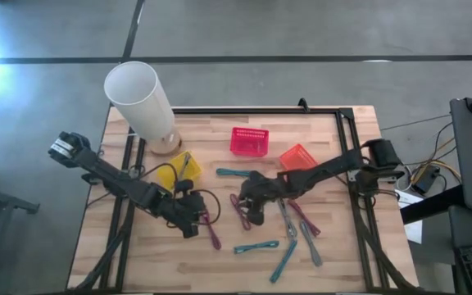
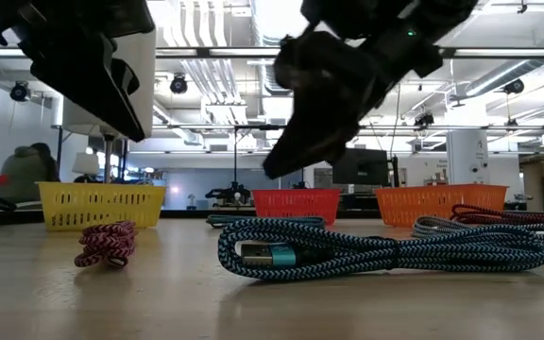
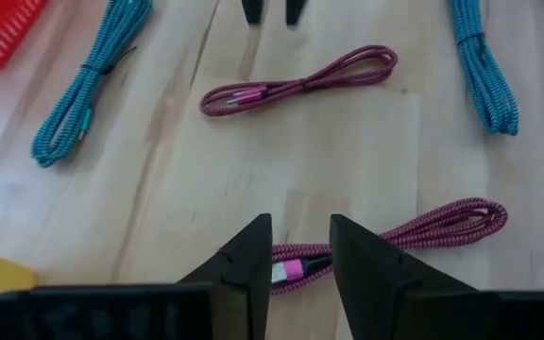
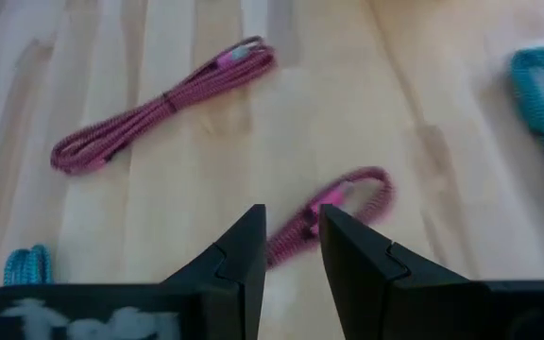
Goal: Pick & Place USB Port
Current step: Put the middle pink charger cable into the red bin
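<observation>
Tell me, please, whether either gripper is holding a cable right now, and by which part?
Neither holds anything. The left gripper stands open over one end of a pink cable, and the right gripper stands open over another pink cable.

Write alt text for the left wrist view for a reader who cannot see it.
The left tool hangs open just above a coiled pink cable on the wooden table, its two dark fingers straddling the cable's plug end. A second pink cable and two teal cables lie farther off, and a red basket shows at a corner.
</observation>
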Robot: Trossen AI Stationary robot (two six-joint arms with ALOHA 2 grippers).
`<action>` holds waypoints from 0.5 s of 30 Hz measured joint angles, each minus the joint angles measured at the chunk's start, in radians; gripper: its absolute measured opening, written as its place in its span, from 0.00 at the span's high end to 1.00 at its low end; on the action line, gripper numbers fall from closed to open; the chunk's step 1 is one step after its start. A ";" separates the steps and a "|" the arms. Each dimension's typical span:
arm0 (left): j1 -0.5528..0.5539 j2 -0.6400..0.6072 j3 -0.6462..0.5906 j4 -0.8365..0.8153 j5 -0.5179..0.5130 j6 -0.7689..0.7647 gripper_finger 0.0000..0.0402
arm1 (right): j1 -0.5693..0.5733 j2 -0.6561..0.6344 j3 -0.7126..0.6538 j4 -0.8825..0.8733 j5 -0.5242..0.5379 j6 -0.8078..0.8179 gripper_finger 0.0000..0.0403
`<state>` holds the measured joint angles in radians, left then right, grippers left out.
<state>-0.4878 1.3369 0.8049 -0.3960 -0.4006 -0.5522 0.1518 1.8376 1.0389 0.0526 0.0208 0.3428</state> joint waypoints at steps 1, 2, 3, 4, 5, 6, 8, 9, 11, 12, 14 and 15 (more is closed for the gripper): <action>0.000 0.000 -0.008 0.007 0.000 0.000 0.73 | 0.004 0.020 0.020 0.001 0.001 0.000 0.76; 0.000 0.000 -0.017 0.012 0.000 0.000 0.73 | 0.007 0.035 0.039 -0.016 0.002 0.000 0.76; 0.000 0.000 -0.024 0.021 0.000 0.000 0.73 | 0.010 0.049 0.059 -0.047 0.004 0.002 0.76; 0.000 0.000 -0.028 0.023 0.001 0.000 0.73 | 0.010 0.065 0.084 -0.080 0.005 0.006 0.76; 0.000 0.000 -0.033 0.026 0.001 -0.003 0.73 | 0.010 0.077 0.111 -0.116 0.006 0.016 0.76; -0.001 0.000 -0.037 0.032 0.001 -0.004 0.73 | 0.010 0.088 0.133 -0.159 0.015 0.028 0.76; -0.001 0.000 -0.046 0.039 0.003 -0.003 0.73 | 0.010 0.106 0.178 -0.239 0.058 0.048 0.76; -0.002 0.000 -0.049 0.044 0.004 0.001 0.73 | 0.012 0.116 0.196 -0.264 0.084 0.050 0.76; -0.003 0.000 -0.062 0.085 0.018 0.013 0.73 | 0.014 0.132 0.224 -0.306 0.109 0.051 0.76; -0.006 0.000 -0.071 0.111 0.030 0.031 0.73 | 0.016 0.141 0.236 -0.318 0.110 0.051 0.76; -0.013 0.000 -0.096 0.181 0.082 0.083 0.73 | 0.021 0.153 0.258 -0.330 0.110 0.051 0.76; -0.015 0.000 -0.107 0.213 0.109 0.112 0.73 | 0.025 0.158 0.267 -0.341 0.108 0.055 0.76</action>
<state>-0.5032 1.3373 0.6979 -0.1827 -0.2920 -0.4402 0.1767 1.9959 1.3058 -0.2883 0.1292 0.3980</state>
